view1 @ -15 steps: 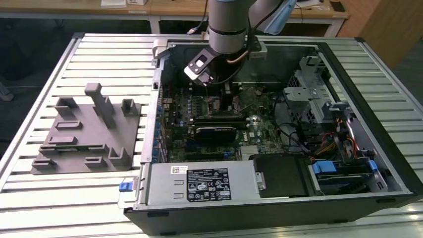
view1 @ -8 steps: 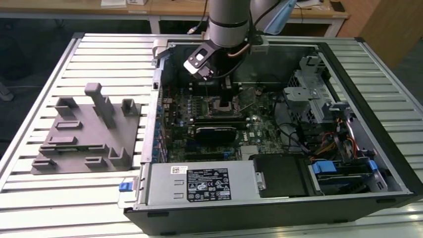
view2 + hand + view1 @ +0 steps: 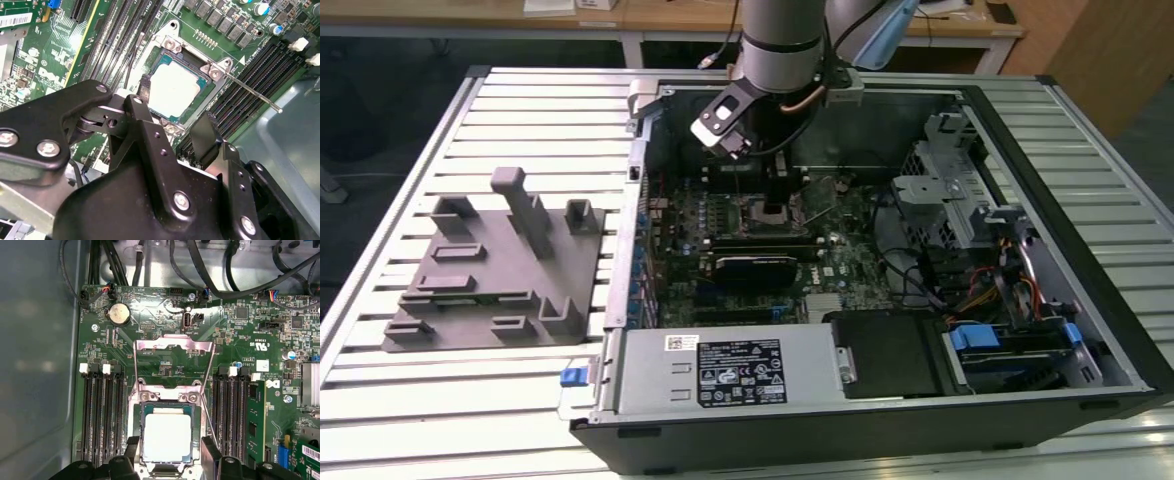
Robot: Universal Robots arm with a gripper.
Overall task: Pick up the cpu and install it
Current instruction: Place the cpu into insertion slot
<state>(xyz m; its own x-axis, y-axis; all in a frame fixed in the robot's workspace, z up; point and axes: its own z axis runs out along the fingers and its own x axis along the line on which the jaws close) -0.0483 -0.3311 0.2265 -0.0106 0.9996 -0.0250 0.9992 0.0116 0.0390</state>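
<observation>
Both wrist views: cpu [image 3: 167,436] in socket [image 3: 165,397]

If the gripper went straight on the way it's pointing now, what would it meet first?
Probably the cpu, lying in the socket right below the open gripper. Its fingers may touch the socket beside the chip first; depth is unclear.

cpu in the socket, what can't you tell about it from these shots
- first wrist view: the near edge of the cpu is behind the black body of the gripper
- second wrist view: one corner is behind a black finger
- exterior view: the arm stands in front of it
- both wrist views: the cpu covers its underside and the contacts of the socket, so full seating can't be judged
</observation>
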